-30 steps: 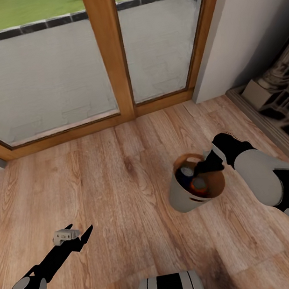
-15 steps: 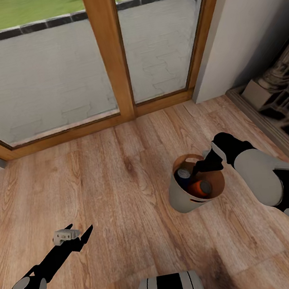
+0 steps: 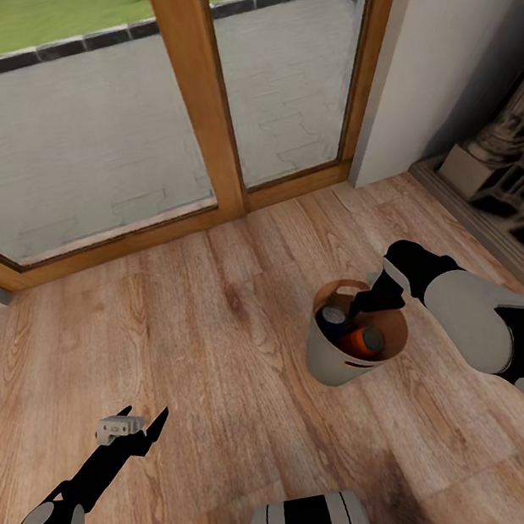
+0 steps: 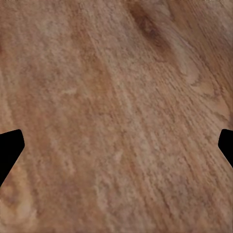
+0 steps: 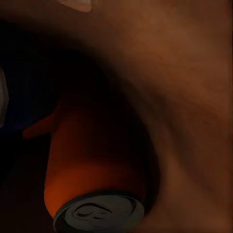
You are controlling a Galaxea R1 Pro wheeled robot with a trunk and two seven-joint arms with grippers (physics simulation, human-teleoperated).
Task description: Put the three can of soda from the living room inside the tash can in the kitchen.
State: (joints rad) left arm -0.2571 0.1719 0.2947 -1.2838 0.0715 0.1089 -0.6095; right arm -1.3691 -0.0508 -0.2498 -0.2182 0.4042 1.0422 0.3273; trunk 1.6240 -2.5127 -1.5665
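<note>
Right gripper [image 3: 370, 298] over trash can [image 3: 327, 360], grip state unclear, orange can [image 5: 92, 174] just below; left gripper [image 3: 136, 423] agape.

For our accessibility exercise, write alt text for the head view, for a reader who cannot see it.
The robot's right hand reaches into a small grey bin on a wood floor, with an orange can and a dark blue can inside. The left hand hangs open over bare floor, before wood-framed glass doors.
</note>
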